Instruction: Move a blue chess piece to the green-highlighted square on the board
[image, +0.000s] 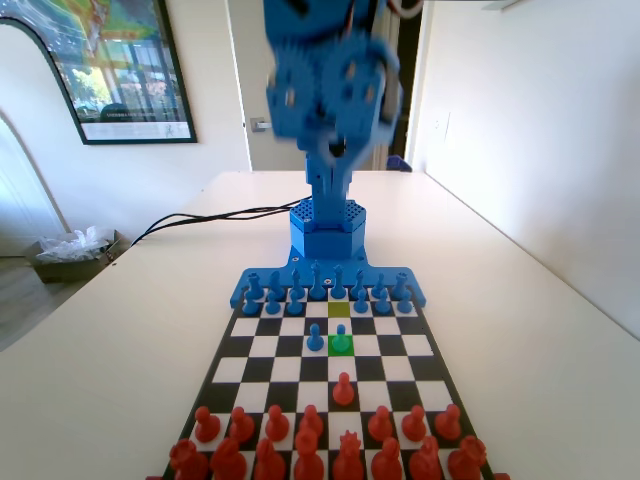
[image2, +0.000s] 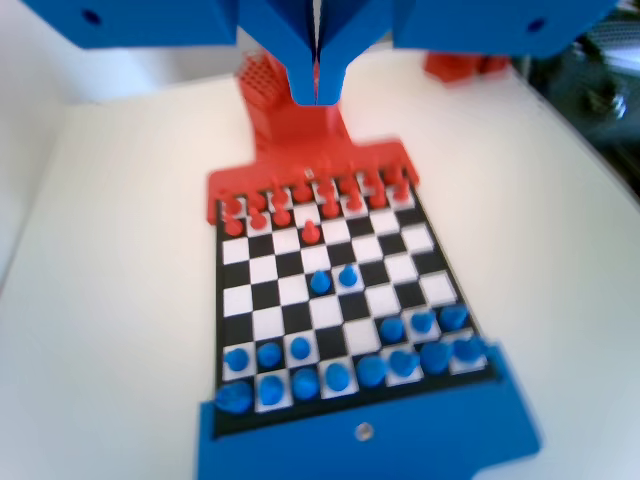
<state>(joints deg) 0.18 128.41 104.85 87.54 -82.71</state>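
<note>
The blue chess piece (image: 341, 341), a teal-green tinted pawn, stands upright on the green-highlighted square (image: 341, 351) near the middle of the board (image: 405, 346). In the wrist view the same pawn (image2: 320, 282) is the left one of two pawns standing apart from the back rows. My gripper (image2: 317, 88) hangs high above the board (image2: 400, 270), over its blue end. Its jaws are pressed together with nothing between them. In the fixed view the blue arm (image: 330, 90) is raised and blurred.
A plain blue pawn (image: 315, 338) stands one square left of the tinted pawn. A dull olive square (image: 339, 309) lies just beyond it. One red pawn (image: 343, 388) stands forward of the red rows (image: 320, 450). Blue pieces (image: 320, 292) line the far end.
</note>
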